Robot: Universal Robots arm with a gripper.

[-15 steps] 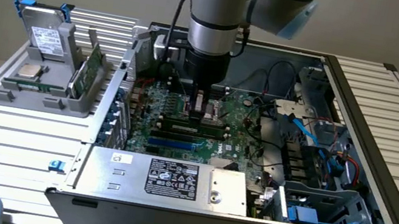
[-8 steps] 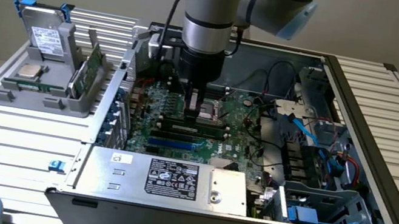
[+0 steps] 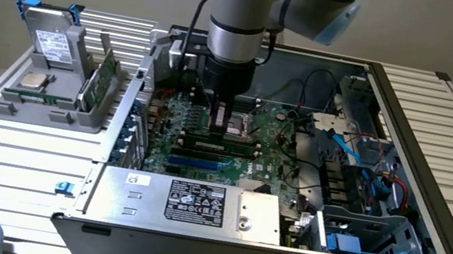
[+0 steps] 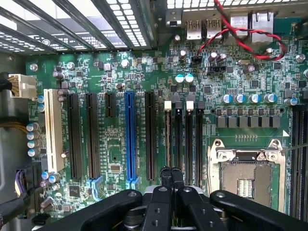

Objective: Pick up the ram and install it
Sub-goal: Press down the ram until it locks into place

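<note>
The tool (image 4: 171, 179) hangs low inside the open computer case (image 3: 414, 118), fingers pressed together just above the motherboard (image 4: 120, 86). The ram (image 3: 221, 145) lies seated in a slot beside the processor socket (image 4: 248, 175). Uneven pressing risks one end lifting unlatched.

Arm (image 3: 240, 4): cut off by the upper edge in the exterior view.
Gripper (image 4: 171, 179): body cut by the edge in the wrist view.
Ram (image 3: 221, 145): partly hidden behind the gripper, label too small to read.
Power supply label (image 3: 194, 203): near the gripper, text unreadable.
</note>
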